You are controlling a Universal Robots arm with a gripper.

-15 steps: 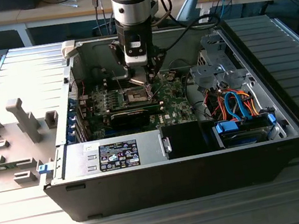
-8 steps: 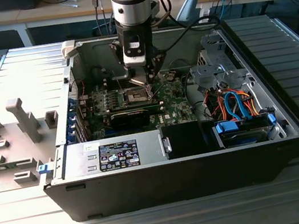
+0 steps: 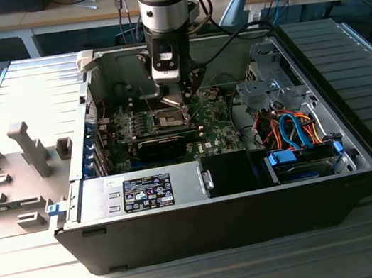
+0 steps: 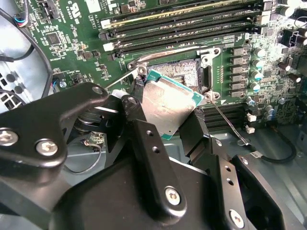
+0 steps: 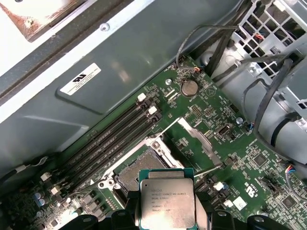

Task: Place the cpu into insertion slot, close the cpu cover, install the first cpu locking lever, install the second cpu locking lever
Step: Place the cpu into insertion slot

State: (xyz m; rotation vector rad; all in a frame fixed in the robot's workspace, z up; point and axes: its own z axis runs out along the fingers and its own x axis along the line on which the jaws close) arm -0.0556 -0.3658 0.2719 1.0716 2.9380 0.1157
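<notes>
Showing the cpu (image 4: 169, 101) at the placement stage: the chip, its dull metal top facing the cameras, was clamped by two opposite edges between the black fingers (image 4: 194, 130) of the gripper (image 4: 167, 115), which were drawn in narrowly to the chip's width. In the first wrist view the cpu (image 5: 167, 203) hung close above the board, just short of the insertion slot (image 5: 140, 171). The slot's dark contact field lay bare, so the chip was not yet seated. The cpu cover (image 5: 195, 140) stood swung open on the far side of the slot, and a thin locking lever (image 5: 209, 168) lay released beside it. Past the slot ran the row of memory slots (image 5: 109, 140), and further off a coin cell (image 5: 189, 87) sat on the green board. In the exterior view the gripper (image 3: 175, 99) reached down into the open computer case (image 3: 361, 151), directly over the insertion slot (image 3: 171, 118), with a long black card (image 3: 161, 143) just beside it.

Judged from these views, the step rewarded squareness over speed. The chip's edges looked slightly turned against the socket rim in the second wrist view, though viewing angle may account for this. The chip should be level, with its corners matched to the rim, and lowered without sideways drag, since the contacts would likely bend under a tilted or sliding chip. The open cover and lever left a clear path.
</notes>
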